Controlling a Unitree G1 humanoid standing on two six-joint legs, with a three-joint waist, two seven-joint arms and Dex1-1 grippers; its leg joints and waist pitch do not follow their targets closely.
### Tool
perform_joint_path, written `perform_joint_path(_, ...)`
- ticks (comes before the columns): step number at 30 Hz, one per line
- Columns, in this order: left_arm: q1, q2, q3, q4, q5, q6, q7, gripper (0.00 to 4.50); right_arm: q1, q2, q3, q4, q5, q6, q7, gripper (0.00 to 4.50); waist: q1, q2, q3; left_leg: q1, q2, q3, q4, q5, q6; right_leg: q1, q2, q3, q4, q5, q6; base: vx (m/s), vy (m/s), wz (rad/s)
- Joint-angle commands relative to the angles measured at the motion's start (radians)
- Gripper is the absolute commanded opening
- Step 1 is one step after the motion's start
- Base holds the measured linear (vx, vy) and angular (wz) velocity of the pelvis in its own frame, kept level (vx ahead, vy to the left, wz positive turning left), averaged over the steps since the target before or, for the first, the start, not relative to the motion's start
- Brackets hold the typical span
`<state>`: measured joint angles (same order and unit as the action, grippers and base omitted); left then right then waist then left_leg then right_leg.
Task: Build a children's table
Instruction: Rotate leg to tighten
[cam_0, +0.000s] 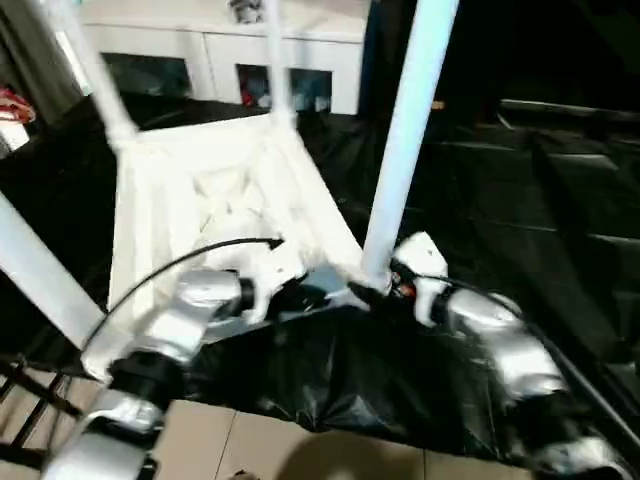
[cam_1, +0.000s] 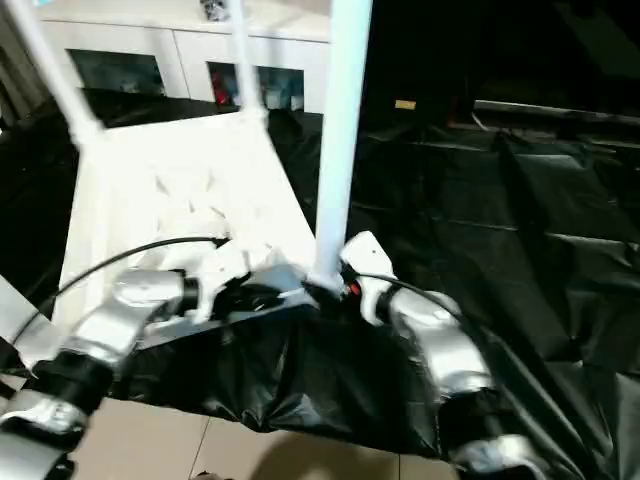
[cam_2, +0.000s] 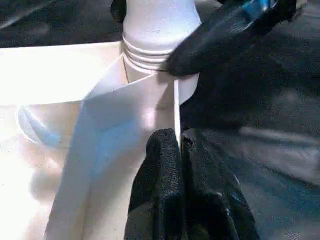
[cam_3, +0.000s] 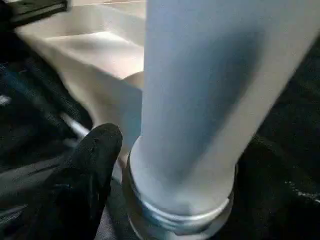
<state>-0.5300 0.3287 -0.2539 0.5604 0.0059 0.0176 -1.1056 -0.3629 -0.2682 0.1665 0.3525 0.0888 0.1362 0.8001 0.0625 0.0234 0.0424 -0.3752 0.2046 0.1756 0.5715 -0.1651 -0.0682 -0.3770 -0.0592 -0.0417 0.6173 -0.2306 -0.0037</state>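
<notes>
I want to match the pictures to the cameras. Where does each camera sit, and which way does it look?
Left eye: on the head, looking forward and down at the upturned table top; both silver forearms show.
Right eye: beside it, same scene.
Left wrist: on the left arm, looking along the left gripper, pinched on the top's rim.
Right wrist: on the right arm, looking at the leg close up; one black finger shows.
Shared: both wrist views show this leg's threaded foot.

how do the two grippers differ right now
The left gripper is shut, pinching the thin edge of the tabletop. The right gripper sits at the base of the near leg; one finger lies beside the leg's threaded end. Both work at the same near corner.
</notes>
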Motion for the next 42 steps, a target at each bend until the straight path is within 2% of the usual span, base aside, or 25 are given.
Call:
perform_joint_path(1,-0.002,0.005,-0.017,-0.02,-0.016,-0.026,-0.05,0.0,0.016,-0.014,0.062,-0.031,0.027,0.004,0.115,3.67,0.002,-0.005,-0.057,0.014,0.027,-0.005,-0.055,-0.176,0.047,0.042,-0.069,0.04,-0.065,0.029,-0.231,0.0,0.0,0.0)
perform_joint_path(5,0.011,0.044,-0.024,-0.049,-0.055,-0.02,-0.156,0.0,0.025,-0.06,0.085,-0.052,0.044,-0.001,0.211,3.67,0.007,-0.005,-0.057,0.014,0.029,-0.003,-0.055,-0.175,0.049,0.041,-0.069,0.039,-0.064,0.023,-0.239,0.0,0.0,0.0)
perform_joint_path(7,0.012,0.054,-0.027,-0.051,-0.06,-0.026,-0.183,0.0,0.023,-0.069,0.092,-0.057,0.044,-0.004,0.228,3.67,0.008,-0.012,-0.057,0.014,0.028,-0.002,-0.054,-0.169,0.052,0.041,-0.07,0.039,-0.064,0.02,-0.242,0.0,0.0,0.0)
perform_joint_path(10,0.009,0.068,-0.034,-0.041,-0.057,-0.037,-0.207,0.0,0.021,-0.076,0.1,-0.059,0.038,-0.007,0.25,3.42,0.015,-0.01,-0.06,0.016,0.03,-0.002,-0.051,-0.141,0.058,0.039,-0.069,0.039,-0.059,0.041,-0.243,0.0,0.0,0.0)
perform_joint_path(12,0.009,0.071,-0.036,-0.039,-0.054,-0.043,-0.211,0.0,0.022,-0.077,0.101,-0.059,0.035,-0.009,0.254,3.25,0.023,-0.011,-0.062,0.015,0.03,-0.001,-0.049,-0.124,0.064,0.038,-0.07,0.039,-0.056,0.07,-0.244,0.0,0.0,0.0)
perform_joint_path(13,0.008,0.074,-0.034,-0.036,-0.054,-0.045,-0.212,0.0,0.021,-0.077,0.108,-0.054,0.028,-0.015,0.257,3.16,0.024,-0.018,-0.062,0.014,0.03,0.0,-0.049,-0.12,0.068,0.038,-0.07,0.038,-0.054,0.078,-0.243,0.0,0.0,0.0)
perform_joint_path(14,0.007,0.074,-0.032,-0.034,-0.053,-0.046,-0.21,0.0,0.021,-0.077,0.113,-0.056,0.03,-0.012,0.264,3.07,0.026,-0.02,-0.061,0.014,0.029,0.0,-0.049,-0.118,0.069,0.038,-0.07,0.038,-0.055,0.072,-0.241,0.0,0.0,0.0)
perform_joint_path(15,0.007,0.074,-0.032,-0.034,-0.053,-0.046,-0.21,0.0,0.021,-0.077,0.113,-0.056,0.03,-0.012,0.264,3.07,0.027,-0.018,-0.061,0.013,0.029,0.0,-0.049,-0.12,0.068,0.038,-0.071,0.038,-0.054,0.065,-0.24,0.0,0.0,0.0)
perform_joint_path(17,0.008,0.075,-0.031,-0.035,-0.053,-0.045,-0.209,0.0,0.023,-0.08,0.123,-0.062,0.029,-0.01,0.277,2.83,0.027,-0.021,-0.061,0.013,0.03,-0.001,-0.049,-0.118,0.067,0.039,-0.072,0.038,-0.054,0.057,-0.236,0.0,0.0,0.0)
perform_joint_path(24,0.013,0.068,-0.027,-0.032,-0.039,-0.05,-0.162,0.0,0.023,-0.072,0.123,-0.052,0.022,-0.02,0.26,2.72,0.028,-0.023,-0.062,0.011,0.029,-0.001,-0.046,-0.105,0.072,0.038,-0.071,0.037,-0.051,0.074,-0.236,0.0,0.0,0.0)
perform_joint_path(27,0.005,0.043,-0.021,-0.012,0.001,-0.037,-0.058,0.0,0.019,-0.031,0.097,-0.016,-0.002,-0.026,0.15,2.72,0.027,-0.022,-0.059,0.013,0.03,-0.001,-0.048,-0.127,0.064,0.034,-0.073,0.038,-0.055,0.039,-0.235,0.0,0.0,0.0)
perform_joint_path(28,0.001,0.032,-0.017,-0.009,0.008,-0.027,-0.026,0.0,0.017,-0.015,0.09,0.0,-0.015,-0.029,0.107,2.72,0.024,-0.019,-0.054,0.013,0.03,-0.002,-0.051,-0.158,0.045,0.031,-0.074,0.039,-0.061,-0.015,-0.231,0.0,0.0,0.0)
perform_joint_path(29,-0.003,0.016,-0.011,-0.009,0.012,-0.01,0.009,0.0,0.01,0.009,0.078,0.029,-0.035,-0.035,0.035,2.71,0.02,-0.021,-0.05,0.016,0.029,-0.002,-0.055,-0.204,0.02,0.028,-0.076,0.04,-0.068,-0.096,-0.223,0.0,0.0,0.0)
perform_joint_path(30,-0.004,-0.019,-0.006,-0.024,0.01,0.027,0.057,0.0,-0.005,0.069,0.046,0.083,-0.062,-0.034,-0.121,2.7,0.019,-0.011,-0.049,0.018,0.029,-0.006,-0.058,-0.239,-0.002,0.027,-0.077,0.041,-0.072,-0.17,-0.207,0.0,0.0,0.0)
perform_joint_path(31,-0.004,-0.019,-0.006,-0.024,0.01,0.027,0.057,0.0,-0.005,0.069,0.046,0.083,-0.062,-0.034,-0.121,2.7,0.014,-0.014,-0.047,0.02,0.03,-0.004,-0.06,-0.256,-0.013,0.023,-0.076,0.043,-0.076,-0.195,-0.2,0.0,0.0,0.0)
perform_joint_path(33,-0.004,-0.043,-0.009,-0.034,0.013,0.052,0.085,0.0,-0.013,0.112,0.021,0.11,-0.063,-0.027,-0.206,2.7,0.005,-0.018,-0.044,0.016,0.026,-0.01,-0.066,-0.289,-0.035,0.027,-0.075,0.042,-0.08,-0.266,-0.179,0.0,0.0,0.0)
perform_joint_path(35,-0.009,-0.078,-0.012,-0.037,0.026,0.076,0.141,0.0,-0.022,0.163,-0.006,0.136,-0.061,-0.005,-0.303,2.7,-0.006,-0.019,-0.046,0.02,0.026,-0.011,-0.065,-0.308,-0.035,0.02,-0.073,0.045,-0.084,-0.278,-0.167,0.0,0.0,0.0)
perform_joint_path(37,-0.016,-0.121,-0.012,-0.033,0.039,0.1,0.207,0.0,-0.035,0.212,-0.026,0.174,-0.067,0.006,-0.399,2.7,-0.007,-0.017,-0.047,0.019,0.025,-0.009,-0.063,-0.295,-0.03,0.02,-0.075,0.047,-0.084,-0.257,-0.169,0.0,0.0,0.0)
perform_joint_path(40,-0.024,-0.174,-0.019,-0.023,0.057,0.122,0.285,0.0,-0.063,0.264,-0.032,0.237,-0.102,-0.001,-0.516,2.7,-0.01,-0.018,-0.048,0.019,0.024,-0.008,-0.063,-0.277,-0.033,0.019,-0.073,0.048,-0.084,-0.231,-0.174,0.0,0.0,0.0)
perform_joint_path(41,-0.023,-0.187,-0.024,-0.028,0.059,0.128,0.293,0.0,-0.07,0.278,-0.025,0.247,-0.111,-0.013,-0.525,2.7,-0.01,-0.018,-0.049,0.017,0.023,-0.008,-0.062,-0.264,-0.03,0.023,-0.072,0.046,-0.082,-0.209,-0.172,0.0,0.0,0.0)
perform_joint_path(42,-0.02,-0.192,-0.026,-0.036,0.06,0.13,0.292,0.0,-0.07,0.29,-0.026,0.243,-0.103,-0.021,-0.516,2.7,-0.008,-0.012,-0.051,0.016,0.023,-0.009,-0.061,-0.254,-0.025,0.024,-0.071,0.047,-0.081,-0.172,-0.171,0.0,0.0,0.0)
